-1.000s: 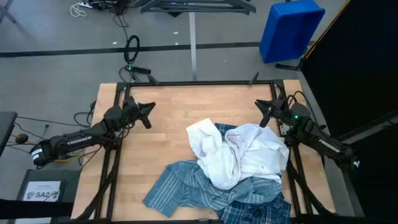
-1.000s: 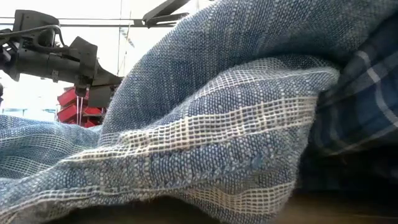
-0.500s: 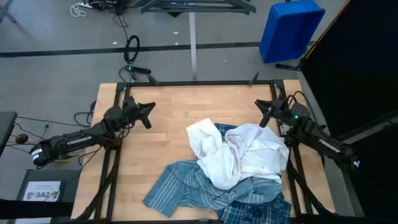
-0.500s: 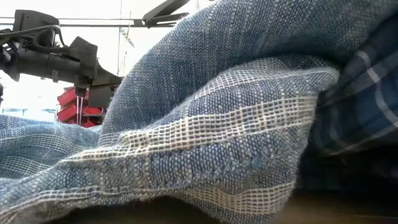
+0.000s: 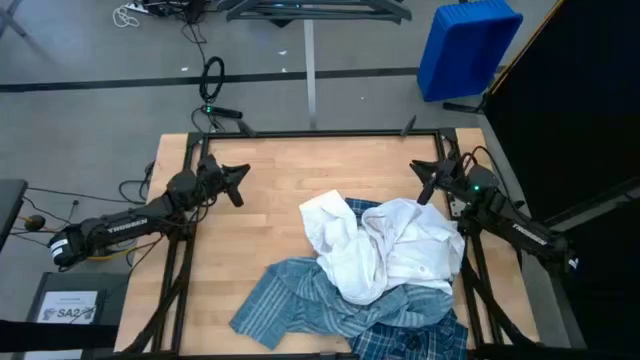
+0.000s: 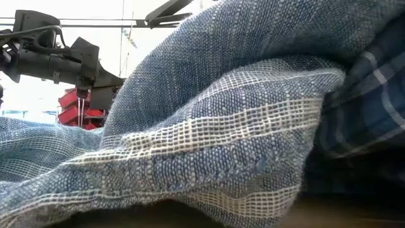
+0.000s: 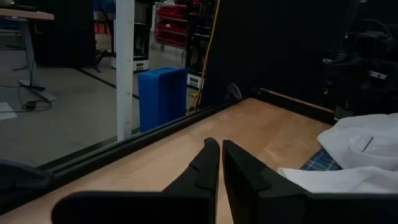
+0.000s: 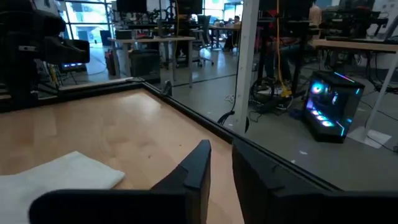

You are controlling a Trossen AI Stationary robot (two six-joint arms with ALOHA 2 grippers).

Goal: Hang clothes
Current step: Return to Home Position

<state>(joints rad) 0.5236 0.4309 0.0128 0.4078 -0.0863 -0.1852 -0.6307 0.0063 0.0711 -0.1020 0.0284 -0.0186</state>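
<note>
Three shirts lie in a heap on the wooden table (image 5: 280, 170), toward its near right. The white shirt (image 5: 385, 255) lies crumpled on top. The light blue striped shirt (image 5: 295, 300) spreads out under it toward the near edge and fills the low view (image 6: 209, 126). The darker plaid shirt (image 5: 420, 340) lies at the near right (image 6: 373, 95). My left gripper (image 5: 240, 178) (image 7: 219, 144) hovers shut at the far left, away from the heap. My right gripper (image 5: 420, 180) (image 8: 221, 146) hovers slightly open at the far right, just beyond the white shirt (image 8: 62, 171).
A black frame rail (image 5: 320, 133) runs around the table. A blue bin (image 5: 468, 45) stands on the floor beyond the far right corner. Bare wood shows across the table's far half and left side.
</note>
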